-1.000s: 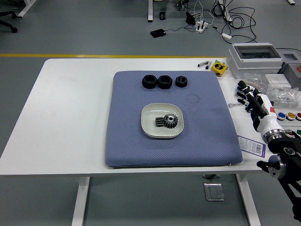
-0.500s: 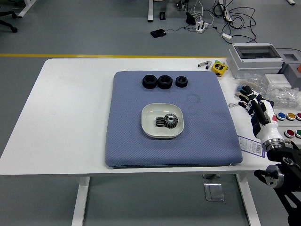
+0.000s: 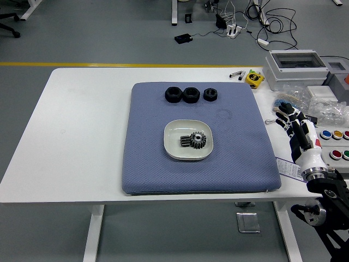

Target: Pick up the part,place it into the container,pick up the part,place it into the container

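Note:
A white dish [image 3: 187,140] sits in the middle of a blue mat [image 3: 199,136] and holds a metal gear [image 3: 196,140]. Three black ring-shaped parts lie in a row at the mat's far edge: left one [image 3: 173,94], middle one [image 3: 191,94], smaller right one [image 3: 210,94]. My right hand [image 3: 292,121] hovers over the bare table to the right of the mat, fingers spread and holding nothing, well away from the parts. The left arm is out of view.
A yellow tape measure [image 3: 254,78] and a grey box [image 3: 296,67] stand at the far right. Plastic bags [image 3: 330,112] and a panel of coloured buttons [image 3: 335,135] crowd the right edge beside my hand. A label [image 3: 290,168] lies near the mat's front right corner.
My right arm has drawn back toward the near right corner and sunk lower in the picture; the hand stays open. The parts and dish have not moved.

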### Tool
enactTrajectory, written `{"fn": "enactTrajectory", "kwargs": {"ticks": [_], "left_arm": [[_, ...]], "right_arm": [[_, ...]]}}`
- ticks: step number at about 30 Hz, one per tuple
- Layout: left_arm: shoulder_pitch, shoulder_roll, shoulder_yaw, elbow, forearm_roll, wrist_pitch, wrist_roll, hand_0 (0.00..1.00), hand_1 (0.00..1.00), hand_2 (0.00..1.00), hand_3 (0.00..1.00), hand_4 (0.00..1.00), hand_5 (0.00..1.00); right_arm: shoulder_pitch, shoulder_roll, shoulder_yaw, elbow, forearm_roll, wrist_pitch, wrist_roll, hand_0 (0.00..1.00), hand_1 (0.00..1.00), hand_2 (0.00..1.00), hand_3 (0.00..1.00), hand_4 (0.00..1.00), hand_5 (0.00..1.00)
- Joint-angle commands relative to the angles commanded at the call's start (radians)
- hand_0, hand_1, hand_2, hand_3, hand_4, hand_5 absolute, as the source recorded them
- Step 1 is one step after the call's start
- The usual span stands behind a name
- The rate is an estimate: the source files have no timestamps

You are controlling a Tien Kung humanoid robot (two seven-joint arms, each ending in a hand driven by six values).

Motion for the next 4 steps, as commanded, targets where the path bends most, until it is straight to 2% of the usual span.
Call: {"fn": "enactTrajectory", "kwargs": {"ticks": [4], "left_arm": [[0.0, 0.0, 0.0, 0.0, 0.001, 0.0, 0.0, 0.529, 0.558, 0.656, 0.593, 0.588, 0.556]], "right_arm": [[-0.003, 0.006, -0.006, -0.012, -0.004, 0.01, 0.0, 0.866, 0.809, 0.811, 0.769, 0.965, 0.722]]}}
